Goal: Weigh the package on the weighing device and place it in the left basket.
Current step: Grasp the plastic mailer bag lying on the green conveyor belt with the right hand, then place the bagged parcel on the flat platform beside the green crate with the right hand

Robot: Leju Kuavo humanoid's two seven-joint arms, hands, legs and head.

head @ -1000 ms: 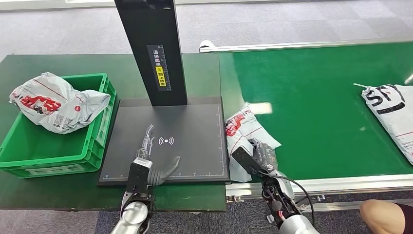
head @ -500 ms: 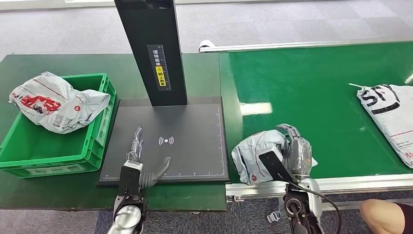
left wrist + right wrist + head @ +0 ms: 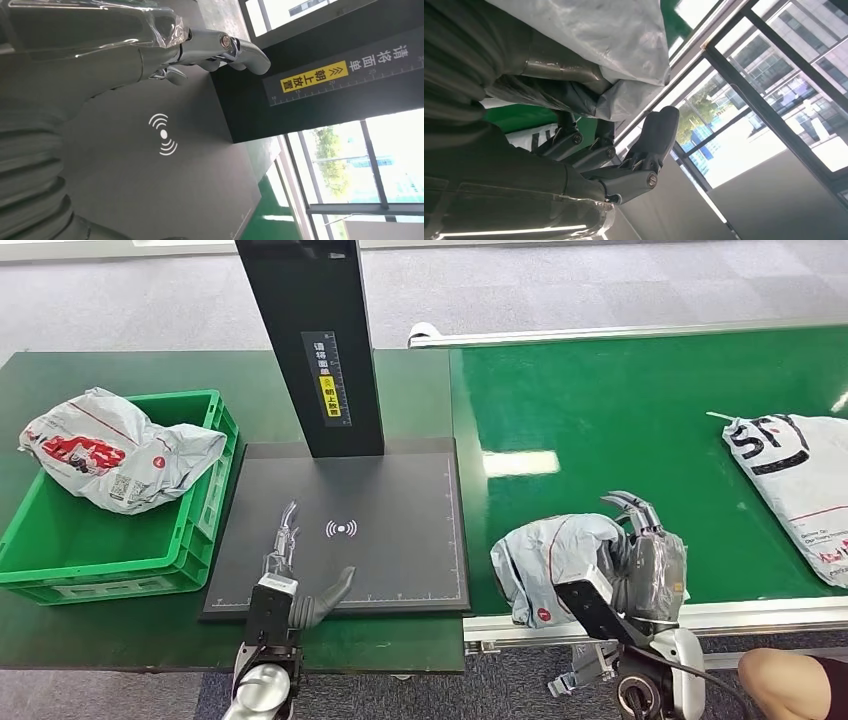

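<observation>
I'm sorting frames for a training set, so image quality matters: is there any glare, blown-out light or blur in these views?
Head view: sharp, with a bright reflection patch on the green conveyor belt. Left wrist view: the scale platform is clear, but the windows are washed out. Right wrist view: strong backlight from the windows, the right hand is dark against it, and the held package is close and soft.
</observation>
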